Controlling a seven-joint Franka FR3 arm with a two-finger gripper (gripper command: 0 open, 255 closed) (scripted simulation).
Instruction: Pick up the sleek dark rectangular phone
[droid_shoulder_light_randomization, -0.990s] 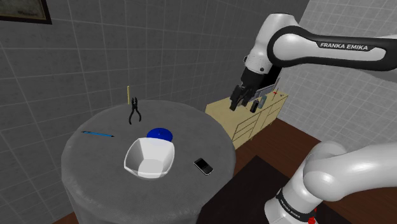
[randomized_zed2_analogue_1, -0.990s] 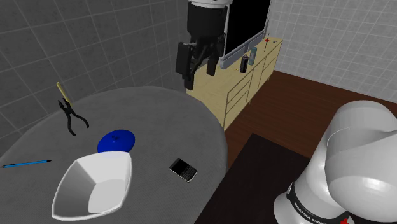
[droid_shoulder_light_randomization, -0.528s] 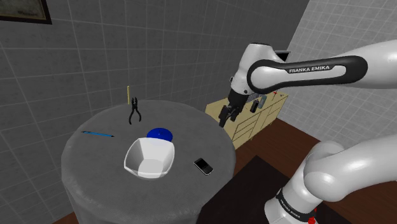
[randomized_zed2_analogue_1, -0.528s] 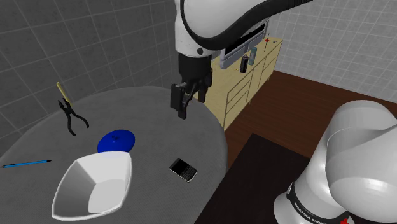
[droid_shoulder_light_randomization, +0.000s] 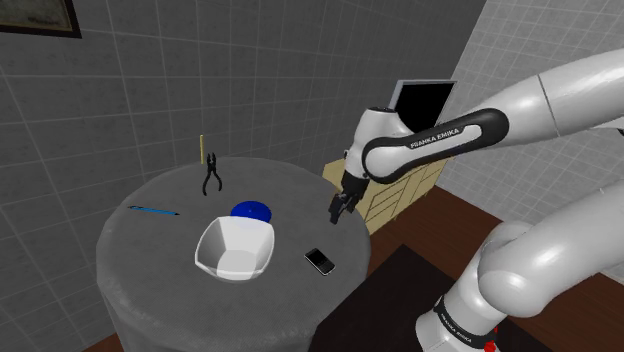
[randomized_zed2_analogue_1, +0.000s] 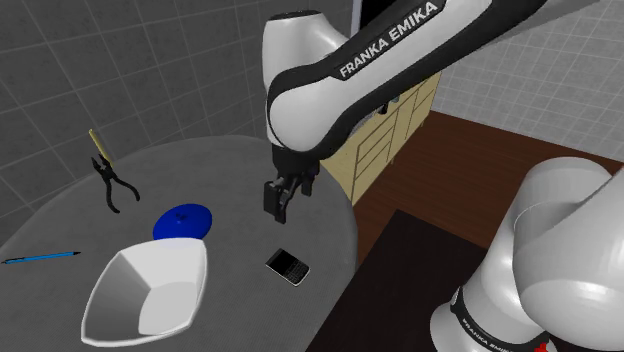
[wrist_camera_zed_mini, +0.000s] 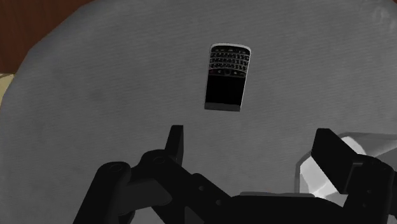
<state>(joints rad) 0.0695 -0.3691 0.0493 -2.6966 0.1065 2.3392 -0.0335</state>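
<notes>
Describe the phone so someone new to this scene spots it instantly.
Start at the round grey table in the tiled room. On it, to the shoulder view's right of the white bowl, lies the phone. It is the only flat black rectangle, with a dark screen and small keypad; the pliers, blue disc and pen look nothing alike.

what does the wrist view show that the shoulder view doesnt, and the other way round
Wrist view adds: the keypad rows and dark screen on the phone, which lies flat on the grey table ahead of the open gripper, untouched.
Shoulder view adds: black pliers, a blue pen, a blue disc, the pale cabinet beyond the table, and the white arm reaching over.
Both share: the phone, the table, the gripper, and the white bowl beside the phone.
</notes>
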